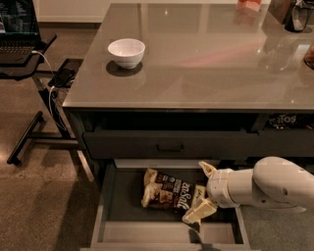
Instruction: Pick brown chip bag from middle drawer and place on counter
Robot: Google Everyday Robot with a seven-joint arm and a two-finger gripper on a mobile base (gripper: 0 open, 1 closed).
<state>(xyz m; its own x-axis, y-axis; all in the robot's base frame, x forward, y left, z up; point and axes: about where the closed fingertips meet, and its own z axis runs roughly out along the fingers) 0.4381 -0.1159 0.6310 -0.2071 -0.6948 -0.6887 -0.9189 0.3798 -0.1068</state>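
The brown chip bag lies flat on the dark bottom of the pulled-out middle drawer, below the counter. My gripper reaches into the drawer from the right, on a white arm. It is open, with one cream finger above and behind the bag's right end and the other finger in front of it. The bag's cream-tan right end sits between the fingers. The bag rests on the drawer bottom.
A white bowl stands on the counter's left part. The closed upper drawer with a slim bar handle is just above the open one. A laptop stand with cables is at the left. Some items sit at the counter's far right edge.
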